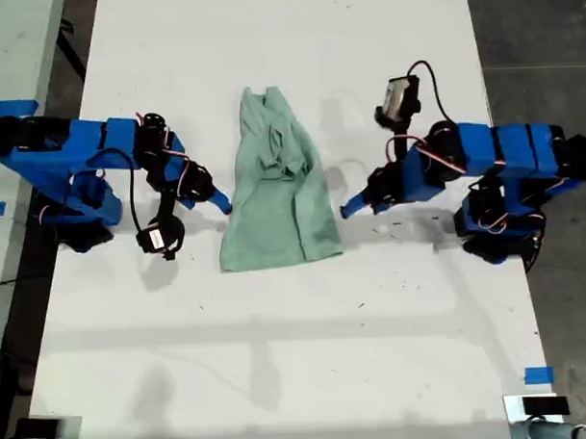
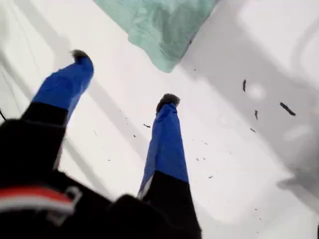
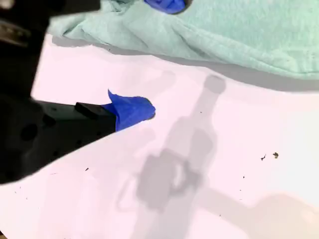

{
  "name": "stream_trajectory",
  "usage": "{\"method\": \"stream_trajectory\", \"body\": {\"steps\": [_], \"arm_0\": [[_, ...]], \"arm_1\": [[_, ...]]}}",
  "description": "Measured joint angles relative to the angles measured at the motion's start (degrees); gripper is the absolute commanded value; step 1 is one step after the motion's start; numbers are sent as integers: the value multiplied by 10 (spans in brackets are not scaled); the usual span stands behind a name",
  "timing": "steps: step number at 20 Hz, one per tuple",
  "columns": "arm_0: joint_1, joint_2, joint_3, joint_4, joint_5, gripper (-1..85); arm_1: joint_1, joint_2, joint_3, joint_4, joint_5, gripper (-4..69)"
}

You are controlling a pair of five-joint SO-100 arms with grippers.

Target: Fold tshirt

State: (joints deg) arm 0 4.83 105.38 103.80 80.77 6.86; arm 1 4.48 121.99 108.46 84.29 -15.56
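The tshirt (image 1: 283, 201) lies on the white table (image 1: 278, 355), a little toward 12 o'clock from the table's middle in the exterior view. Its long axis runs nearly straight from 12 to 6 o'clock. The narrow, bunched end points to 12 o'clock and the broader, straighter edge lies at 6 o'clock. The cloth is doubled over itself, with rumpled folds across the upper half and a smoother panel below. My first gripper (image 1: 349, 210) reaches in from 3 o'clock of the tshirt in the exterior view. It sits just beside the corner at about 4 o'clock, apart from the cloth. In the first wrist view its two blue fingers stand well apart over bare table with nothing between them (image 2: 124, 78). A rounded corner of the tshirt (image 2: 159, 25) lies ahead of the tips, and small dark specks dot the table nearby. My second gripper (image 1: 225, 204) comes in from 9 o'clock of the tshirt in the exterior view, with its tip at the cloth's edge. In the second wrist view its jaws are spread wide (image 3: 157, 57). One blue finger (image 3: 132, 109) hangs over bare table and the other sits at the tshirt (image 3: 224, 35); whether that one presses the cloth I cannot tell. A small piece of blue tape (image 1: 538, 375) lies on the table toward 5 o'clock in the exterior view.
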Motion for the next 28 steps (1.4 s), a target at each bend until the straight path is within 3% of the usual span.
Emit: {"method": "stream_trajectory", "body": {"steps": [5,12,21,23,27,28], "arm_0": [[0,0,0,7,0,263],[2,-70,-122,25,19,282],[19,-241,-105,-122,4,258],[25,-287,-89,-150,-12,211],[34,-322,-83,-187,-46,11],[36,-322,-84,-187,-53,1]], "arm_1": [[14,240,182,-9,25,14],[15,283,213,-9,31,12],[15,283,213,-9,33,11],[15,283,213,-10,34,10],[7,286,229,-19,39,9],[5,287,232,-24,40,8]]}}
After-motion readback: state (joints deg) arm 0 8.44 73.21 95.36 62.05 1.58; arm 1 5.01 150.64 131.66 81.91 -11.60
